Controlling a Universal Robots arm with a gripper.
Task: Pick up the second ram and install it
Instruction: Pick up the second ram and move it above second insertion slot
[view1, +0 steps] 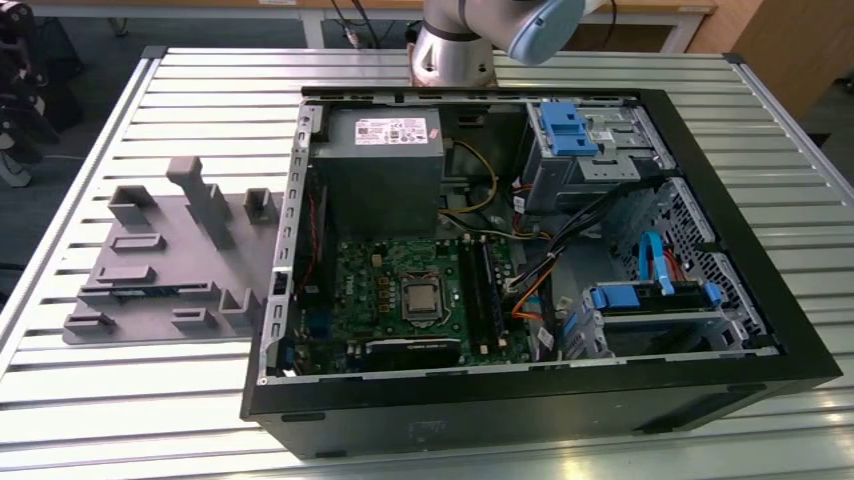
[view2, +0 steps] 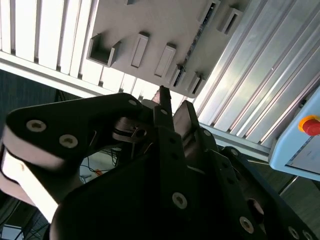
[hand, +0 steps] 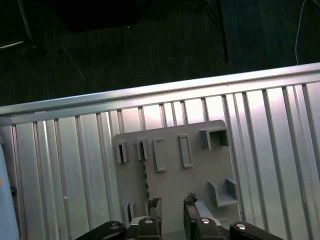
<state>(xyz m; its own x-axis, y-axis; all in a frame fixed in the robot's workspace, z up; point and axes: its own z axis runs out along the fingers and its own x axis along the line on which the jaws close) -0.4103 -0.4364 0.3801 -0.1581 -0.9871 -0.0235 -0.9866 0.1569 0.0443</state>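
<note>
1. We judge the approach to be the step in hand. The hand (hand: 172, 204) hangs above the gray holder (hand: 200, 170), fingers spread and gripping nothing.
2. The second ram (hand: 145, 175) sits in that holder on the bench (view1: 134, 400), at 9 o'clock from the computer case (view1: 534, 400) in the exterior view.
3. The grasp, we think, calls for squaring the fingers across the stick's thin faces.

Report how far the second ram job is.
Done: nothing visible yet. The second ram sits in the gray holder tray. In hand: nothing; the claw hangs open above that tray. Left: the pickup and the seating on the motherboard.
</note>
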